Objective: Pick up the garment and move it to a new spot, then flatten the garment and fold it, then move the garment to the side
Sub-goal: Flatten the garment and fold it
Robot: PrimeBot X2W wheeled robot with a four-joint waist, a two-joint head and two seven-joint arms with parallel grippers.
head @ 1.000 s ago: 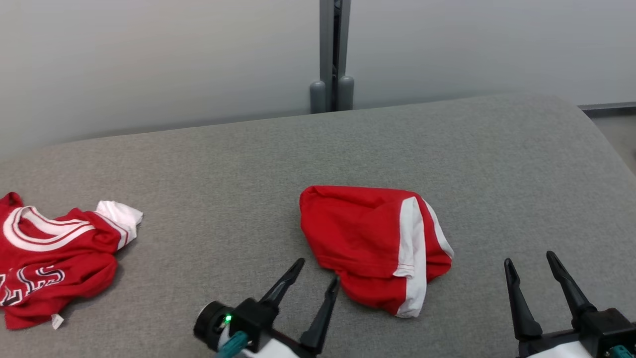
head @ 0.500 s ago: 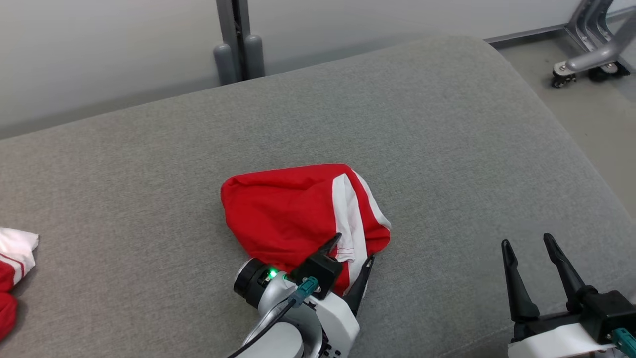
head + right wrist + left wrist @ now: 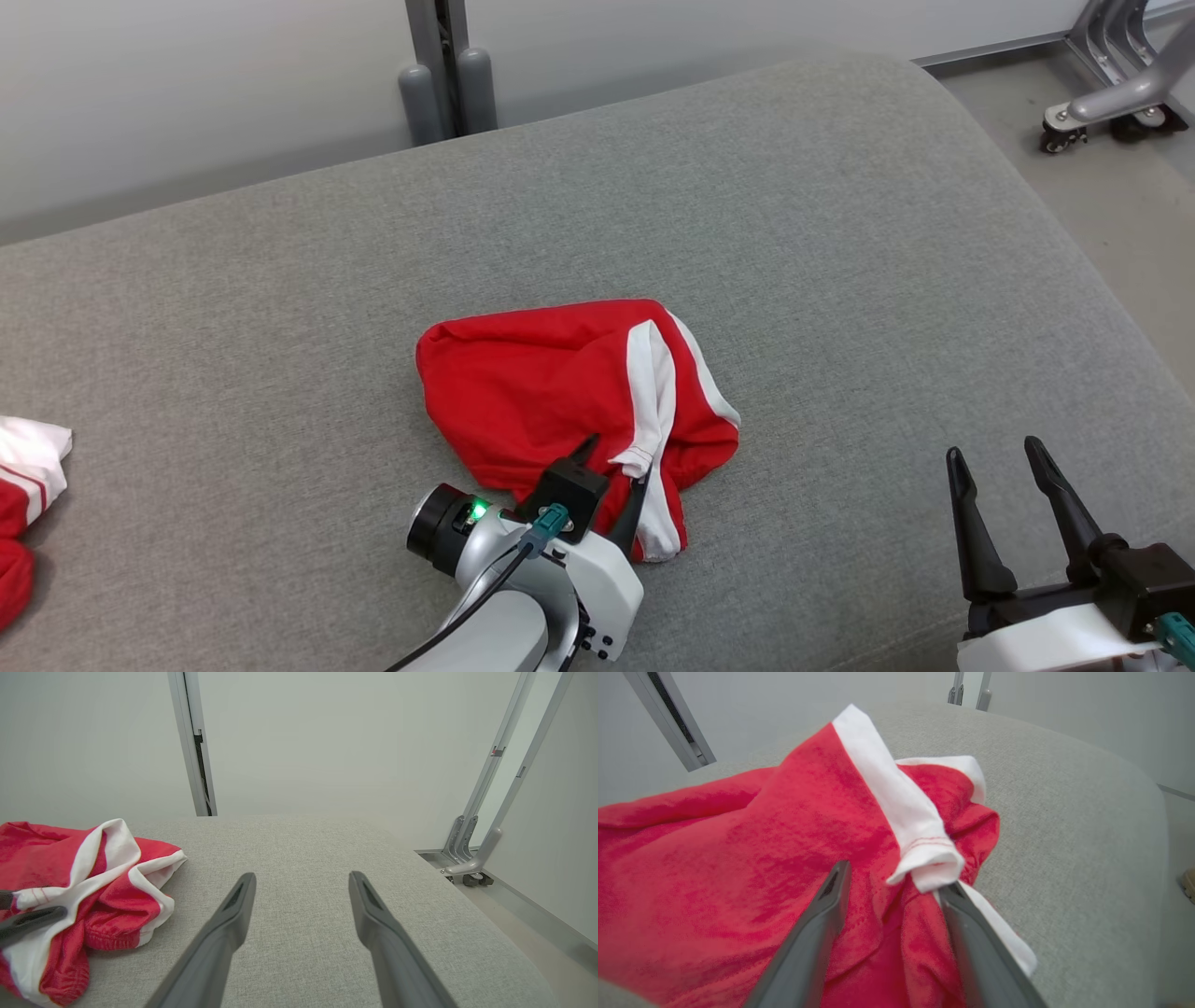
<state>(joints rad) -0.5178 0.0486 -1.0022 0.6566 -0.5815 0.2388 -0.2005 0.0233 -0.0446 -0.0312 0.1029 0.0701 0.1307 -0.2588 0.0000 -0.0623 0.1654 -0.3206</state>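
Cloth lay bunched between the left fingers [image 3: 831, 905], which stood well apart at the lower middle of the head view. One rested on red fabric and the other touched a rolled white hem [image 3: 924, 858]. Nothing looked pinched, so they had hold of nothing. That cloth was the garment, a small red cloth [image 3: 532, 392], with white stripes and no lettering in view, lying crumpled at the middle of the grey bench [image 3: 840, 280]. The right fingers [image 3: 236, 914] hung fully spread and empty at the lower right of the head view, above bare bench, near that cloth but not touching it. Another piece [image 3: 26, 467] showed as a white sleeve and a strip of red at the far left edge of the head view. That other piece rested on the bench well apart from both arms. By the look of things, none of the task was done: what showed of the garment looked rumpled, and it was not lifted, flattened, folded or set aside. The left arm seemed about to grip the garment, so picking up, moving, flattening, folding and shifting the garment all seemed left to do.
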